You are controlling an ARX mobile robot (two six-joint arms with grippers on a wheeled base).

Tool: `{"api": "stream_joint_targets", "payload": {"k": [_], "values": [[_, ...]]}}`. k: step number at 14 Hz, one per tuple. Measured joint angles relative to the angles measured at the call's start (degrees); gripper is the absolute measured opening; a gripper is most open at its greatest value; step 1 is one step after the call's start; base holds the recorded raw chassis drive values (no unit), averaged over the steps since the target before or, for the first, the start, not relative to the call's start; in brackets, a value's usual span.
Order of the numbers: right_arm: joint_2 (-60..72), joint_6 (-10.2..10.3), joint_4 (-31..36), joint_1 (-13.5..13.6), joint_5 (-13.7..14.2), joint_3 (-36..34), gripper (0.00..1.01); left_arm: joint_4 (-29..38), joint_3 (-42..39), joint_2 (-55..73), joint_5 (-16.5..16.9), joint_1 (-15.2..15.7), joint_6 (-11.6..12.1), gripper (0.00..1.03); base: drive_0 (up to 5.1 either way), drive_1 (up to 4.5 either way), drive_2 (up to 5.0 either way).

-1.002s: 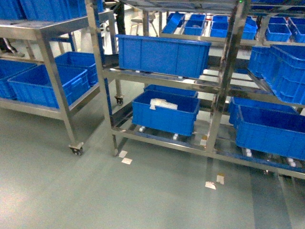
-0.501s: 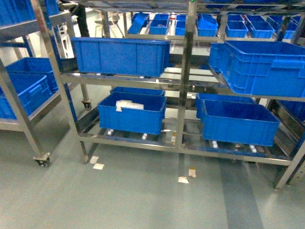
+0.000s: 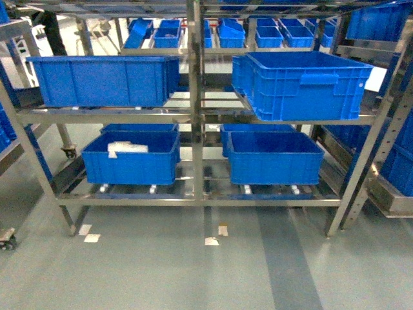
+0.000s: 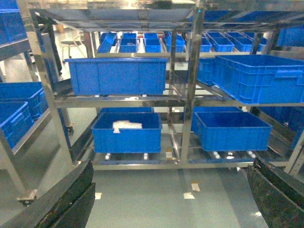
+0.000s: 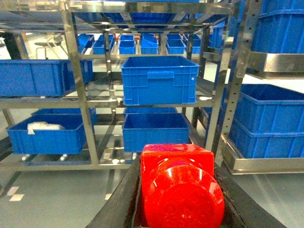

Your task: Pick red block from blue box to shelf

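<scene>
The red block (image 5: 178, 187) fills the bottom of the right wrist view, its round stud facing the camera. My right gripper (image 5: 176, 164) is shut on it, one black finger against each side. The steel shelf (image 3: 197, 116) stands straight ahead across the grey floor, and both wrist views look at it (image 4: 190, 95) (image 5: 78, 95) from a distance. My left gripper (image 4: 173, 194) is open, its dark fingers (image 4: 71, 199) far apart with only floor between them. The blue box is out of view. Neither gripper shows in the head view.
Blue ribbed crates (image 3: 300, 84) sit on the shelf's tiers, one on the bottom left holding white packing (image 3: 126, 148). A second rack with crates (image 3: 387, 161) adjoins on the right. Tape scraps (image 3: 213, 240) mark the floor, and a caster (image 3: 6, 237) shows at far left.
The head view has swung right along the racks. The shelf and its crates slid left in the frame, the neighbouring left rack dropped out, and the shelf now sits centred and squarer.
</scene>
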Motion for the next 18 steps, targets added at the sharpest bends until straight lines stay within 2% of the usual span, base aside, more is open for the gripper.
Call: {"api": "stream_joint_targets", "payload": {"k": [3, 7, 18], "values": [[0.0, 0.0, 0.0, 0.0, 0.0, 0.0, 0.28, 0.0, 0.0, 0.0, 0.0, -0.1, 0.0, 0.98, -0.2, -0.24, -0.2], [0.0, 0.0, -0.1, 0.0, 0.0, 0.0, 0.28, 0.0, 0.0, 0.0, 0.0, -0.1, 0.0, 0.98, 2.8, 2.04, -5.1], [0.0, 0.0, 0.1, 0.0, 0.0, 0.0, 0.28, 0.0, 0.0, 0.0, 0.0, 0.0, 0.0, 0.98, 0.1, 4.24, -4.0]]}}
